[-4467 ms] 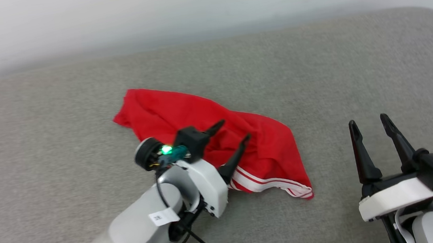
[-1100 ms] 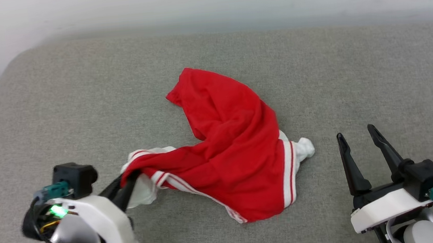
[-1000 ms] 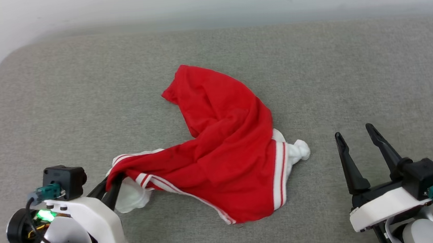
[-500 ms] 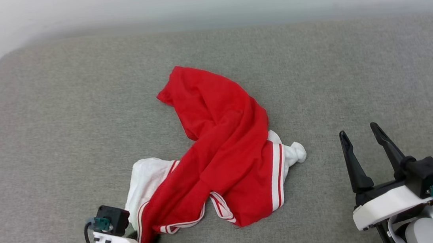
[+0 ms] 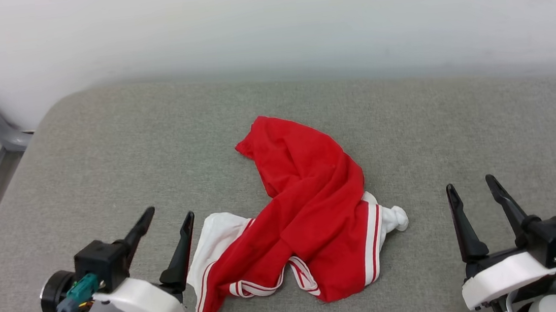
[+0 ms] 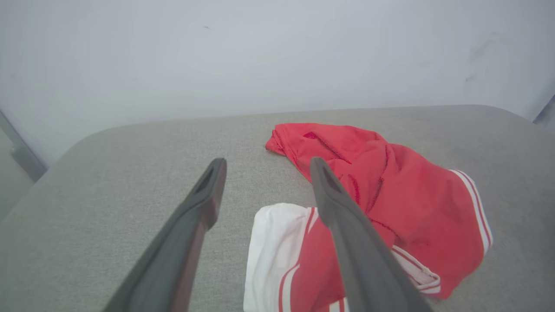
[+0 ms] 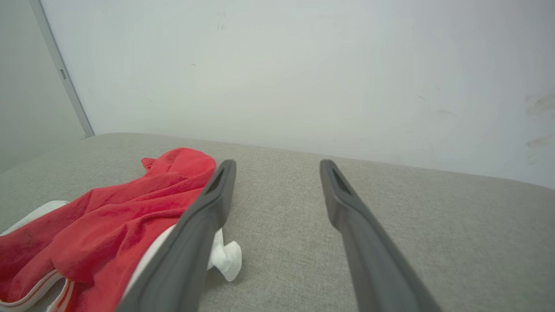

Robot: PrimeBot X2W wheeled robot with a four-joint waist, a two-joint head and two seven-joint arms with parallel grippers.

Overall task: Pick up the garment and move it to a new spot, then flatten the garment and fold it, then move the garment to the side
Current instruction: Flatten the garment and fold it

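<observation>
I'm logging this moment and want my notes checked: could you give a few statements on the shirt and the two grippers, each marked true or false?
1. The left gripper is shut on the garment. False: its jaws stand open with nothing between them, beside the white sleeve.
2. The right gripper is open and empty. True.
3. The garment lies flat and folded. False: it is a crumpled heap.
4. The garment rests on the grey cushion. True.
</observation>
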